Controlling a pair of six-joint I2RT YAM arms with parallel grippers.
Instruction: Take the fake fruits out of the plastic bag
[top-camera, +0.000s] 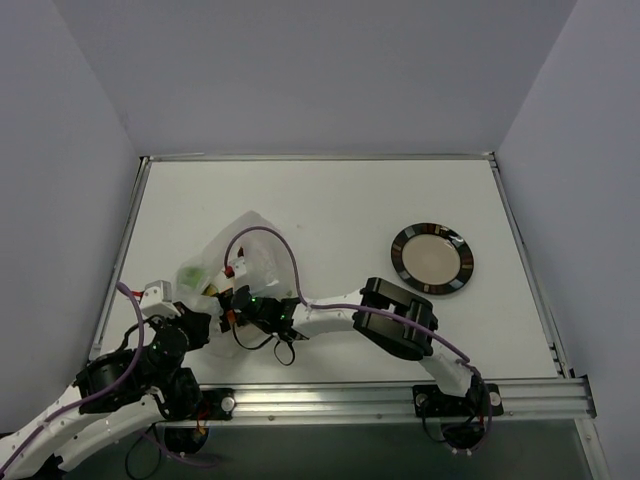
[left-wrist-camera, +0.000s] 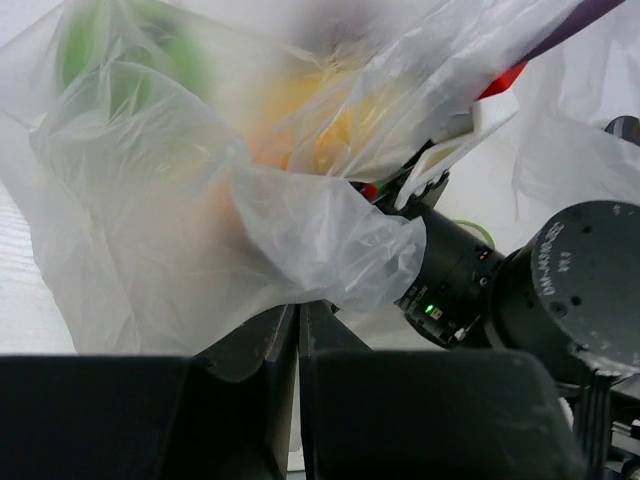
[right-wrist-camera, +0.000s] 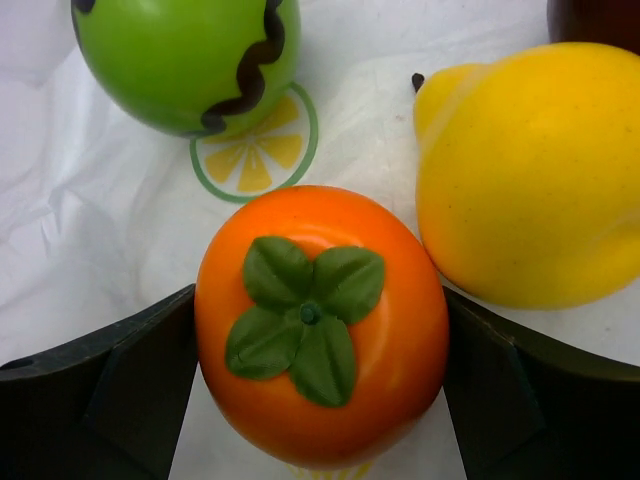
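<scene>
Persimmon (right-wrist-camera: 320, 320), unseen overhead, sits in closing right pincer (right-wrist-camera: 318, 345); left pincer (left-wrist-camera: 298, 335) pinches plastic bag (left-wrist-camera: 150, 200).

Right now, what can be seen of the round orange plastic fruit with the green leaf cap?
The round orange plastic fruit looks glossy, like a persimmon, its four-leaf green cap facing the camera. It lies on the white plastic bag printed with citrus slices, between both open fingers of the right pincer. The yellow pear-shaped fruit seems to touch its side.
</scene>
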